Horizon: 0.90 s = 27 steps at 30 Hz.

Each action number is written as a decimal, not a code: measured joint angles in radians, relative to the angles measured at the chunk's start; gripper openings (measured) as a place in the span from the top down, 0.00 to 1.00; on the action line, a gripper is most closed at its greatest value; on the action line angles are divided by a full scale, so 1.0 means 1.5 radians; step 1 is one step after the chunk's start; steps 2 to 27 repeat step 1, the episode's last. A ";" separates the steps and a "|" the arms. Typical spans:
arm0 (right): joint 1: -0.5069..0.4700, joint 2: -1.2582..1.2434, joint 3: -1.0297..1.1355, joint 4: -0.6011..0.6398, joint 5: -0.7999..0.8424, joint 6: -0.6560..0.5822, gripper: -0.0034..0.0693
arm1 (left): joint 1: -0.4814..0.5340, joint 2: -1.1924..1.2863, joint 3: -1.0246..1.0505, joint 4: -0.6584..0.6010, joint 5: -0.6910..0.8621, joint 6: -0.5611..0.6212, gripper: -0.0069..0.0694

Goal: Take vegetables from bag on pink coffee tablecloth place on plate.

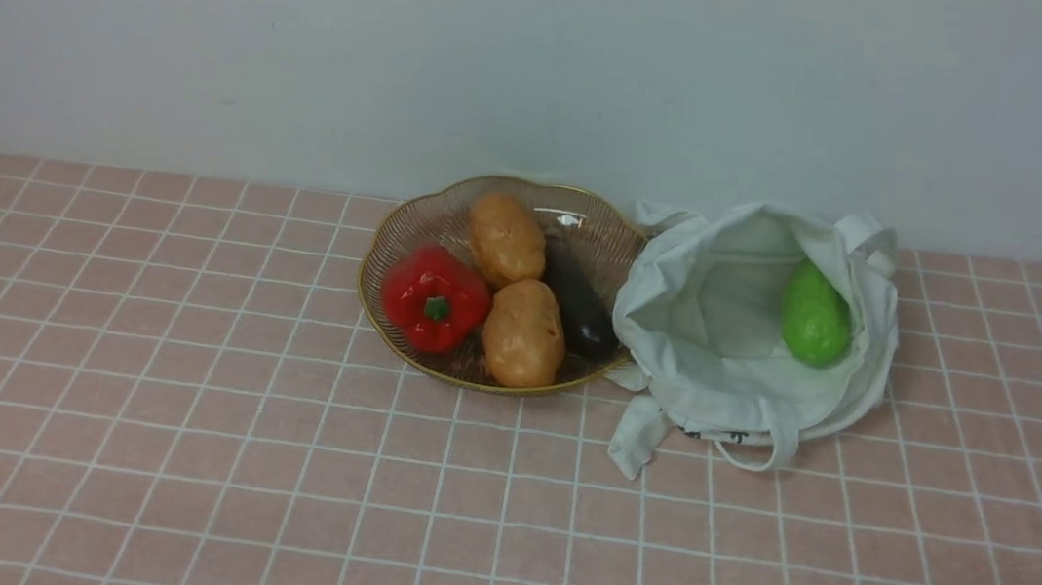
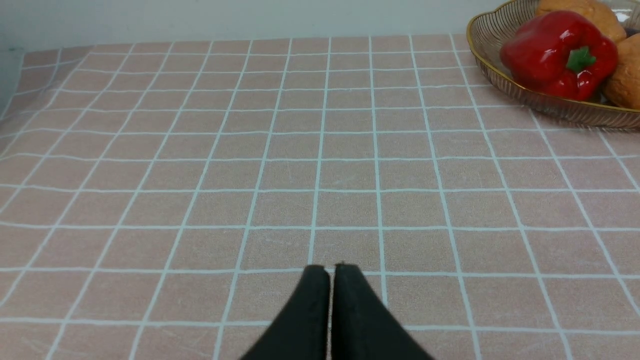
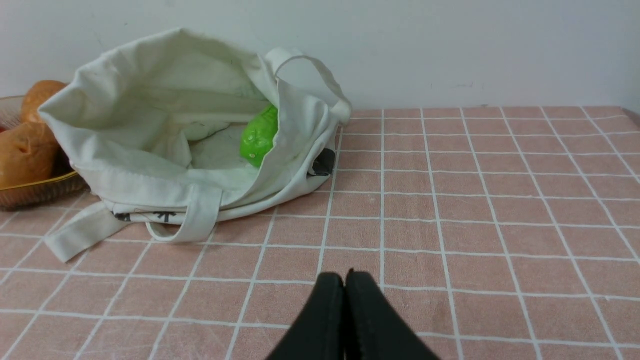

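The right end effector (image 3: 345,280) has its fingertips pressed together with nothing between them, as does the left end effector (image 2: 332,272). Well apart from the right one, out beyond its tips, the off-white bag (image 1: 686,390) lies on its side on the pink tablecloth (image 1: 477,503), its mouth turned toward the robot's side; a green vegetable (image 1: 815,316) rests inside. Farther from that end effector than the bag is the glass plate (image 1: 452,378), which lies ahead of the left end effector and to its right. It bears two potatoes (image 1: 507,244), a red bell pepper (image 1: 435,300) and a dark eggplant (image 1: 583,309). The work appears to be between transfers, nearly complete if the green piece also counts. Next, the right end effector would need to spread, reach forward into the bag's mouth, close on that piece without pinching the soft cloth, and carry it to the plate, where room is limited. Small black print (image 3: 165,216) shows low on the bag, but folds leave it unreadable; I can make out no brand or label.
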<state>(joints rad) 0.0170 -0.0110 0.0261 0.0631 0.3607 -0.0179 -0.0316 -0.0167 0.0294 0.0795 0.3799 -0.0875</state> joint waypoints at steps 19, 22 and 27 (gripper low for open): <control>0.000 0.000 0.000 0.000 0.000 0.000 0.97 | 0.000 0.000 0.000 0.000 0.000 0.000 0.91; 0.000 0.000 0.000 0.000 0.000 0.000 0.97 | 0.000 0.000 0.000 0.000 0.000 0.000 0.91; 0.000 0.000 0.000 0.000 0.000 0.000 0.97 | 0.000 0.000 0.000 0.000 0.000 0.000 0.91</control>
